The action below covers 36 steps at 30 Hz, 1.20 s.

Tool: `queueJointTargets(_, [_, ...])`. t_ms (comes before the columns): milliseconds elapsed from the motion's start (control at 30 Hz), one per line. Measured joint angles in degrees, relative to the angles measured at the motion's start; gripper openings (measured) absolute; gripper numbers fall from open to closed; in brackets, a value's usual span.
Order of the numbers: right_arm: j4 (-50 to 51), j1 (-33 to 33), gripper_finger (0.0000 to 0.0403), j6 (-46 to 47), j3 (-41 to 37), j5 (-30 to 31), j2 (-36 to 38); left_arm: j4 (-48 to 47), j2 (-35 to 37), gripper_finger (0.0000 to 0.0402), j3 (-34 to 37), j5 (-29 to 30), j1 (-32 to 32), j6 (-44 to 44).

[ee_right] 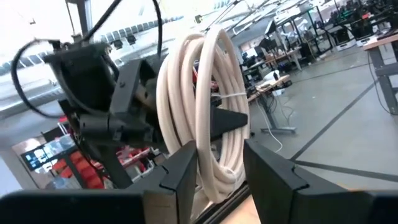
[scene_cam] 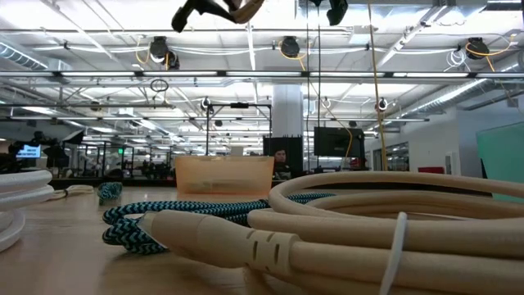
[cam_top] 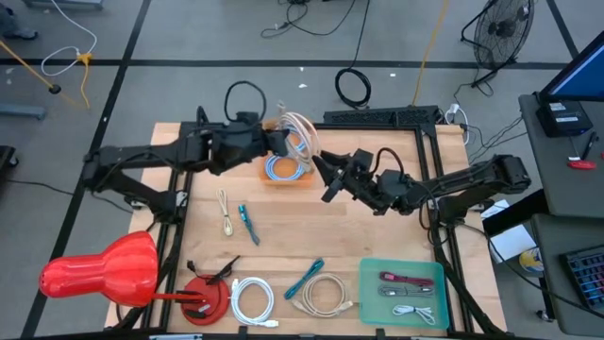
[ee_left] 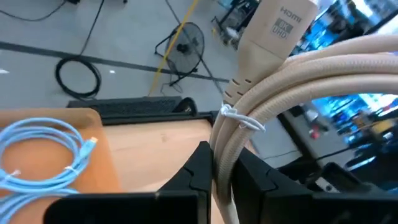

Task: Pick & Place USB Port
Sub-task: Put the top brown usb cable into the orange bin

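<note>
Two grippers met above the orange bin (cam_top: 288, 172) at the table's far side: the left gripper (cam_top: 279, 140) was clamped on a coiled beige HDMI cable (cam_top: 296, 132) held in the air, while the right gripper (cam_top: 321, 167), fingers spread, faced that coil just beside it without gripping

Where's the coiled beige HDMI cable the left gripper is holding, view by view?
High: beige HDMI cable above the orange bin.
Low: top edge.
Left wrist: between the left gripper fingers.
Right wrist: centre.
Shared landmark: the left gripper.
</note>
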<state>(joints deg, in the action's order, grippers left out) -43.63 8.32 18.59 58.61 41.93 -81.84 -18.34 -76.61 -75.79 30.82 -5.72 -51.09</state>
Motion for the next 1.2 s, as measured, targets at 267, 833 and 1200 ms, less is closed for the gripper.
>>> queueJointTargets(267, [0.31, 0.48, 0.0125, 0.02, -0.01, -0.16, -0.15, -7.27, -0.95, 0.0031, -4.03, 1.58, 0.55, 2.65])
queueJointTargets(833, [-2.73, 1.48, 0.0126, 1.5, -0.04, -6.29, -0.14, -10.25, -1.1, 0.0031, -3.97, -0.52, -0.28, 3.65])
queueJointTargets(1200, [0.26, 0.26, 0.0126, 5.95, -0.04, -7.93, -0.11, -10.2, -1.1, 0.0031, -3.93, -0.43, 0.37, 2.99])
